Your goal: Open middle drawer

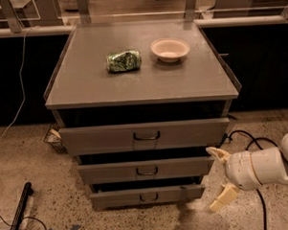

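Observation:
The grey cabinet has three stacked drawers. The middle drawer (146, 170) has a flat grey front with a small metal loop handle (147, 172) at its centre. It stands slightly pulled out, less than the top drawer (145, 135) above it. My gripper (220, 177) is at the lower right, just beside the middle drawer's right end, with cream fingers (223, 198) spread apart and nothing between them. It is well to the right of the handle.
On the cabinet top (85, 86) lie a green can on its side and a white bowl (170, 49). The bottom drawer (147, 196) sits below. A black cable (250, 141) runs on the floor at right, a black rod (19, 213) at lower left.

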`<state>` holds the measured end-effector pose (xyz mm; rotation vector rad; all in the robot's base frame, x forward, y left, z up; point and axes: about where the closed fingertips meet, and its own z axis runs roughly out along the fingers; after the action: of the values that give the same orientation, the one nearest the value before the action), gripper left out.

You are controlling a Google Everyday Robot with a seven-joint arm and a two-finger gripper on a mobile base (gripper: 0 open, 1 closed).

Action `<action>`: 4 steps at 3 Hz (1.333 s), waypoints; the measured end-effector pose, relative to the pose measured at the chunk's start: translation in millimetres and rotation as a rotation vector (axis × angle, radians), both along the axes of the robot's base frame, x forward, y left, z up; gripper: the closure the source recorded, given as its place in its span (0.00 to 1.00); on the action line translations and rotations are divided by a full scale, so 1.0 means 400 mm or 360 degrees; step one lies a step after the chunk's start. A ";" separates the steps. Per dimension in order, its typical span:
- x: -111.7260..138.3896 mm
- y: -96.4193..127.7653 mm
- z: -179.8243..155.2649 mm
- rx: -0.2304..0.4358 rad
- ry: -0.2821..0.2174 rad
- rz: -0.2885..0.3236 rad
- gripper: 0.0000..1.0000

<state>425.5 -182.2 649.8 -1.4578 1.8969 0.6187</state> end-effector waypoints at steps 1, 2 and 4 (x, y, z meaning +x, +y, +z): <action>0.015 0.001 -0.005 0.0022 -0.0069 0.0041 0.00; 0.016 0.002 -0.006 0.0023 -0.0075 0.0046 0.00; 0.046 0.052 -0.116 -0.0050 -0.0100 -0.0009 0.00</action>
<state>444.0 -161.5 603.5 -1.4739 1.8695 0.5363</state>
